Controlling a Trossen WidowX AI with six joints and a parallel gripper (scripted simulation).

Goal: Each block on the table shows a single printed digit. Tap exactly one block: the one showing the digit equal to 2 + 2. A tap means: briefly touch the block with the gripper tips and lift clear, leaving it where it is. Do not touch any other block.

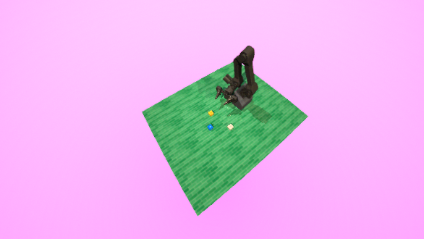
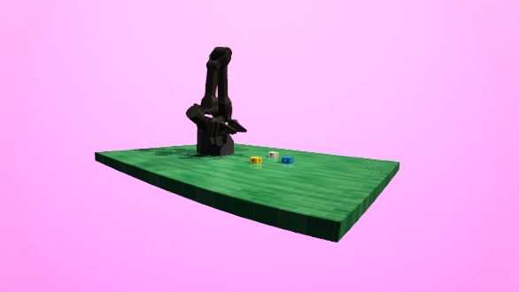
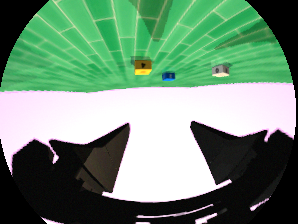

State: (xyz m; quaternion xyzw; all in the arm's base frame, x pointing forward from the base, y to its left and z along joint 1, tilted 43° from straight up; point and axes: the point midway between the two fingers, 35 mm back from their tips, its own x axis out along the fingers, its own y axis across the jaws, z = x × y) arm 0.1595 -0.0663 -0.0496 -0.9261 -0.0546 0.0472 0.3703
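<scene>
From the top view we look down steeply from far off, taking in the whole green table with the arm small at its far side. Our exterior view sits low and distant, facing the table's edge and the arm side-on. The wrist view rides just behind the gripper, whose fingers frame it, looking along the table. All three views share the three blocks.
</scene>
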